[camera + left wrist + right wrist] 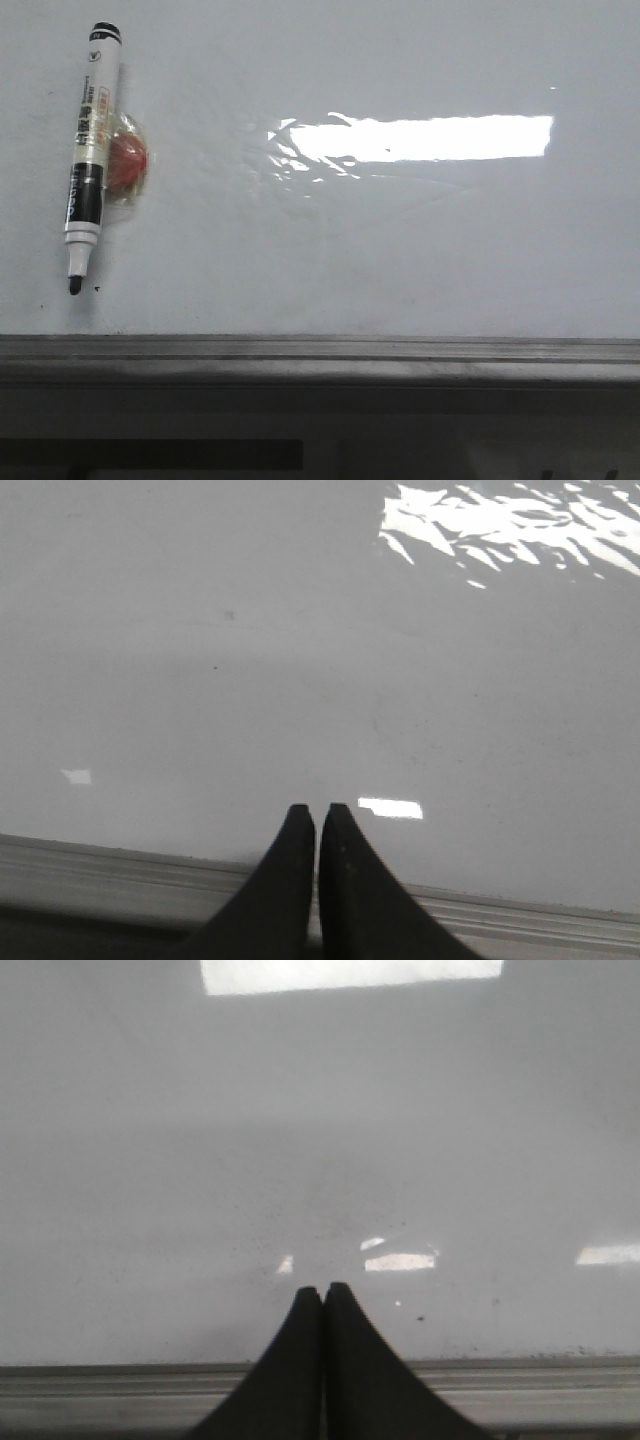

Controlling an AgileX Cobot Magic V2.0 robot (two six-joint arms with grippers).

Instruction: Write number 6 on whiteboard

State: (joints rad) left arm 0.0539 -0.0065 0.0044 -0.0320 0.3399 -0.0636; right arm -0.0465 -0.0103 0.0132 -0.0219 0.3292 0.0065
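At the far left of the large glossy white-grey whiteboard (400,260) lies a white-barrelled black-capped marker pen (90,150), tip bare and pointing toward the grey metal frame strip (320,350). It rests against a small red object in clear wrap (128,163), which probably keeps it from rolling; what that object is I cannot tell. A tiny black dot (96,290) sits beside the tip. No number 6 is drawn anywhere visible. Neither arm shows from the front. Left claw (317,815) and right claw (323,1293) hang over the frame edge, fingers pressed together, empty.
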